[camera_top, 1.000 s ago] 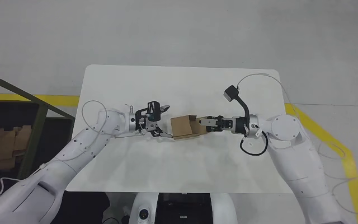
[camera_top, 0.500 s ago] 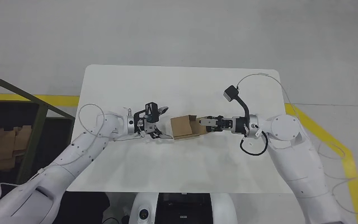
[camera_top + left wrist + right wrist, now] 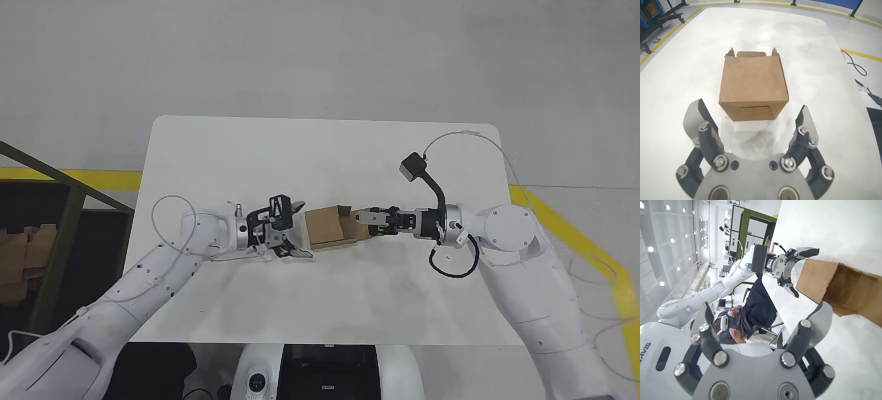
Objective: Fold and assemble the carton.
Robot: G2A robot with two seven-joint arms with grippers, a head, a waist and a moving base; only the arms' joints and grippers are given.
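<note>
A small brown carton (image 3: pixel 328 227) lies on its side in the middle of the white table (image 3: pixel 320 150). Its closed end, with a tuck slot, faces my left gripper (image 3: pixel 293 243); its open end with loose flaps faces my right gripper (image 3: pixel 368 218). In the left wrist view the carton (image 3: pixel 753 83) sits just beyond my open left gripper (image 3: pixel 752 103), apart from both fingers. In the right wrist view my right gripper (image 3: pixel 764 309) is open, one finger by the lower edge of the carton's (image 3: pixel 821 279) open mouth. The left gripper (image 3: pixel 806 273) shows behind it.
A black cable (image 3: pixel 855 64) lies near the table's edge on the right arm's side. A green metal frame (image 3: pixel 60 195) and brown cardboard pieces (image 3: pixel 20 262) stand off the table's left side. Bare tabletop surrounds the carton.
My left gripper has dropped lower and shifted closer to the carton's closed end, staying open. The right arm and the carton have not moved.
</note>
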